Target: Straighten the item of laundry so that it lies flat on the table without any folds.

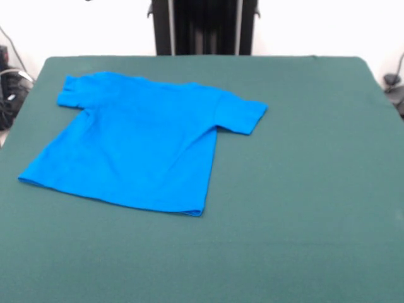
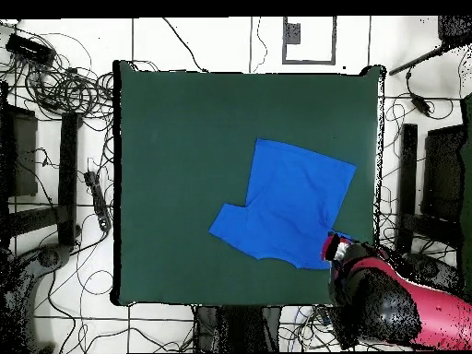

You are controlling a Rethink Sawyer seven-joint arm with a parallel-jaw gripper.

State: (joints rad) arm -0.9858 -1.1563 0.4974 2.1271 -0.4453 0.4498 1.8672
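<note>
Overhead view: large rectangular table under dark green felt-like cloth (image 2: 175,184), spreading wide away from the claw and filling most of the frame. Bright blue short-sleeved T-shirt (image 2: 290,205) spread on that cloth, plain side up, mostly flat, its nearest sleeve corner right beside the claw at the table's edge, the opposite sleeve pointing away toward the table's middle. Red and black arm (image 2: 406,309) reaching in from the lower corner, bulky behind the claw. Red and white claw (image 2: 336,249) at the shirt's sleeve corner, just at or over the fabric edge; cannot tell whether spread or closed, but well above the cloth, not touching it.

Front view: same green table (image 1: 303,189), same blue shirt (image 1: 136,148) lying smooth with both sleeves out, hem toward the camera; no claw visible here.
</note>
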